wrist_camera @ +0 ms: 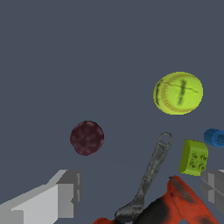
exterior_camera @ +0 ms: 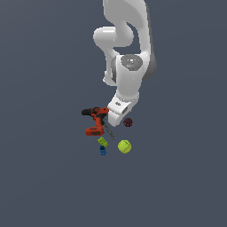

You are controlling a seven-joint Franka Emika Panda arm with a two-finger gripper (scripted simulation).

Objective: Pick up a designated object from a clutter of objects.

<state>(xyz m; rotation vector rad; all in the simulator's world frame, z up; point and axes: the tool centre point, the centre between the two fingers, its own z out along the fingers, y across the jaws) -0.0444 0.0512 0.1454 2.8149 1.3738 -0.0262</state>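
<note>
one arm over six small things on a dark surface [exterior_camera: 44, 177].

counted: one maroon lump [exterior_camera: 128, 122], one tennis ball [exterior_camera: 124, 146], one drill [exterior_camera: 95, 120], one grey wrench [wrist_camera: 151, 175], one lime-green piece [exterior_camera: 102, 142] and one blue piece [exterior_camera: 103, 150]. the fingers [wrist_camera: 140, 192] stand wide apart, one on each side of the wrist view, and hold nothing. the lump lies alone on the surface, just beside the arm's hand on the exterior view's right, touching none of the others. in the wrist view it sits beyond the gap between the fingers, nearer one finger than the other. the ball lies apart from it, near the lime-green and blue pieces. the wrench lies beside the drill, its ring end pointing toward the ball. the lime-green piece is between the drill and the blue piece.
</note>
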